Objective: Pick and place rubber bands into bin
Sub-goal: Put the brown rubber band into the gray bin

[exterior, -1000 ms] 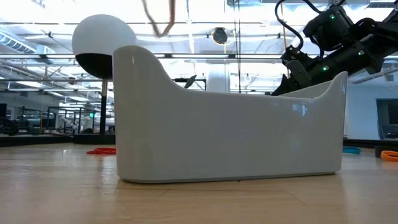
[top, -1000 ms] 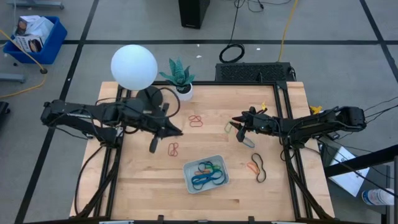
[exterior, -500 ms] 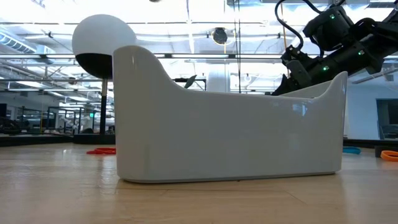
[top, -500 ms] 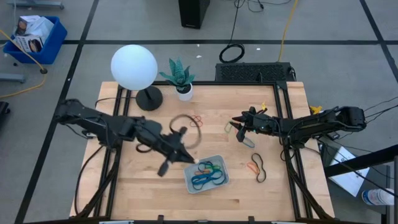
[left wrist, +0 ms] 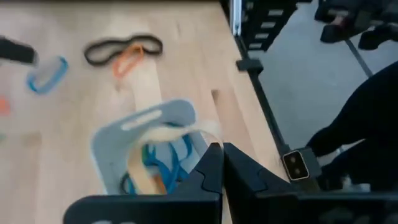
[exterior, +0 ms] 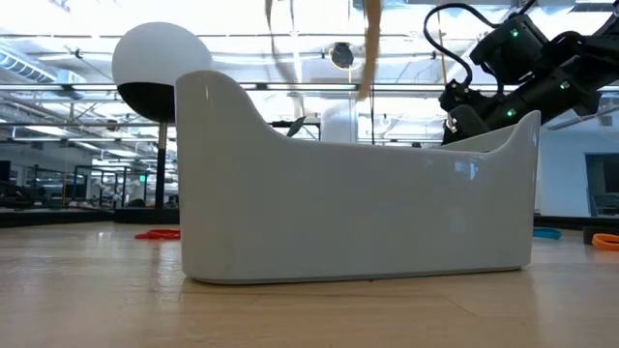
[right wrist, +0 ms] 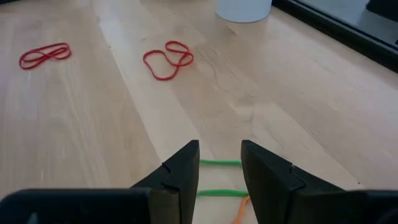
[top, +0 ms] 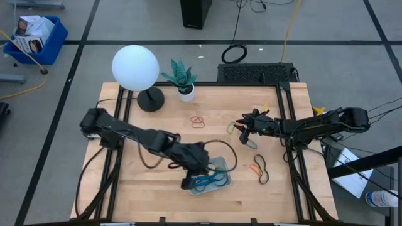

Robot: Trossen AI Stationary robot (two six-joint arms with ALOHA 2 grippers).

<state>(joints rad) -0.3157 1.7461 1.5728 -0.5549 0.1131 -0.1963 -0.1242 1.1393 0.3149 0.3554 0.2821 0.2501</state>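
The bin (top: 210, 176), a pale shallow tray, sits near the table's front middle with blue and green rubber bands (left wrist: 163, 163) inside. My left gripper (top: 206, 164) hovers over it, shut on a tan rubber band (top: 232, 154), which is a blur in the low view (exterior: 370, 48). My right gripper (top: 242, 126) stands open at the right, its fingers either side of a green band (right wrist: 221, 163) lying on the table. More bands lie flat on the wood: red (top: 198, 120), orange and black (top: 258, 168). My left gripper pinches the tan band at one spot of its loop (left wrist: 208, 128) between its shut fingertips. The fingers slant down from the table's left. The rest of the loop swings slack beyond the fingers above the bin (left wrist: 143, 119), clear of the table.
A white globe lamp (top: 135, 67) and a small potted plant (top: 180, 76) stand at the far left of the table. Black frame rails run along both table sides. In the low view the bin's wall (exterior: 358, 213) fills the foreground.
My left gripper has swung from beside the lamp's foot toward the table's right and near edge, sinking and tipping further down, until it is over the bin. It has stayed shut on the tan band, which now swings over the bin.
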